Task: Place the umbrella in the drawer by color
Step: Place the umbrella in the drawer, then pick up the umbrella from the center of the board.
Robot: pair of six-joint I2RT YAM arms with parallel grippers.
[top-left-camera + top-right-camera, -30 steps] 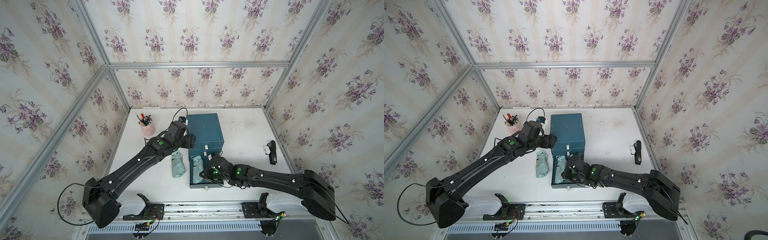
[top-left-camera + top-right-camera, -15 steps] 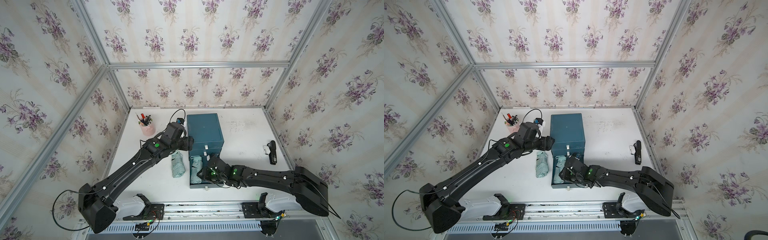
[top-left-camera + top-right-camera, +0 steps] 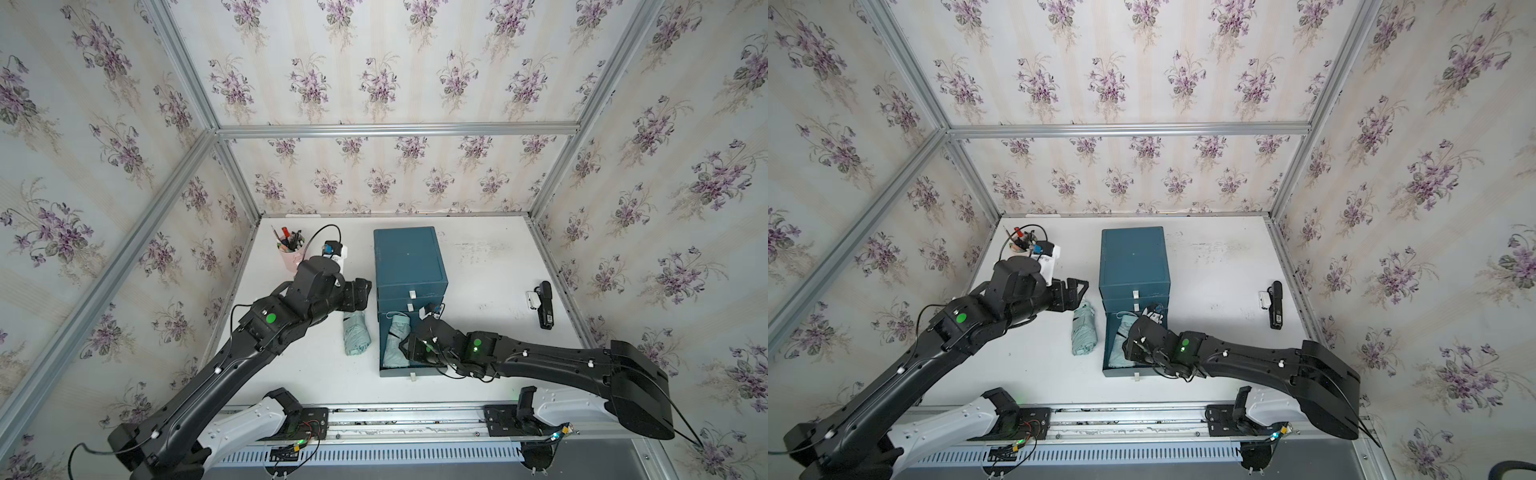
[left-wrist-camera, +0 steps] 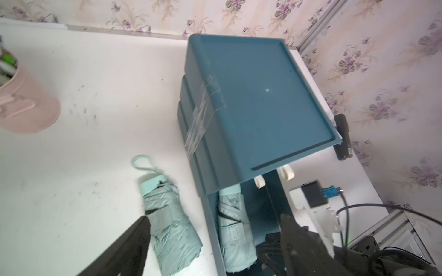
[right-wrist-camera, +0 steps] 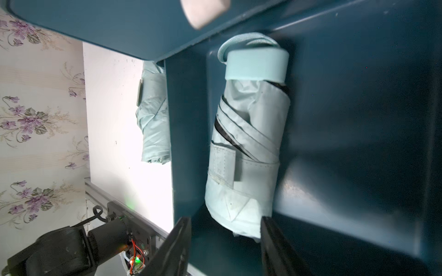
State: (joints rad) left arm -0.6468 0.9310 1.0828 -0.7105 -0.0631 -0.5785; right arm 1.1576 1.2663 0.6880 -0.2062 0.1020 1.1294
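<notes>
The drawer cabinet (image 3: 409, 257) (image 3: 1133, 257) is dark teal, and its bottom drawer (image 3: 399, 372) is pulled out toward the front. A folded mint-green umbrella (image 3: 394, 345) (image 5: 248, 143) lies inside that drawer along its left wall. My right gripper (image 3: 405, 345) (image 5: 225, 220) hovers over the drawer, open, with the umbrella's end loose between the fingertips. A second mint-green umbrella (image 3: 356, 332) (image 4: 169, 219) lies on the table left of the drawer. My left gripper (image 3: 362, 293) (image 4: 214, 218) is open and empty above that umbrella's far end, beside the cabinet.
A pink cup of pens (image 3: 291, 255) stands at the back left. A black handheld device (image 3: 543, 303) lies near the right wall. The two upper drawers are shut. Wallpapered walls enclose the white table (image 3: 490, 270) on three sides.
My right gripper has opened and let go of the umbrella, which now lies in the drawer. That arm has shifted slightly left. My left gripper has drawn a little away from the cabinet.
</notes>
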